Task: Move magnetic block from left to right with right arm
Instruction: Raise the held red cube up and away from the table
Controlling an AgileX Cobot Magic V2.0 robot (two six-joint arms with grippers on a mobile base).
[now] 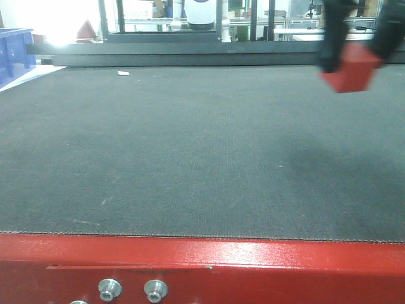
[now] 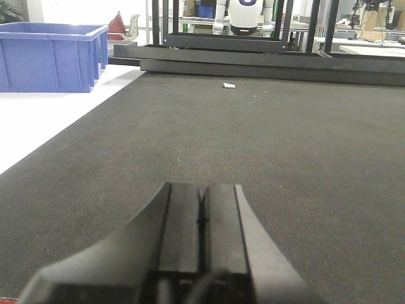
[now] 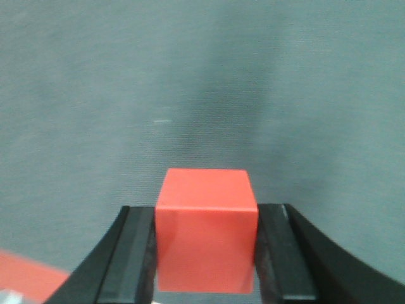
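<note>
matte red cube (crisp-edged), right pincer clamped

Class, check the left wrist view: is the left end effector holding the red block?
No, the left end effector is shut, its fingers pressed together with nothing between them.

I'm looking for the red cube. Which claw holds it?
The right gripper: the magnetic block is clamped between its fingers. The left gripper is shut, empty.

I get bright, even light, with blown-out glare past the far left corner of the mat. The magnetic block looks blurred and casts a soft shadow; the left gripper is out of focus.
</note>
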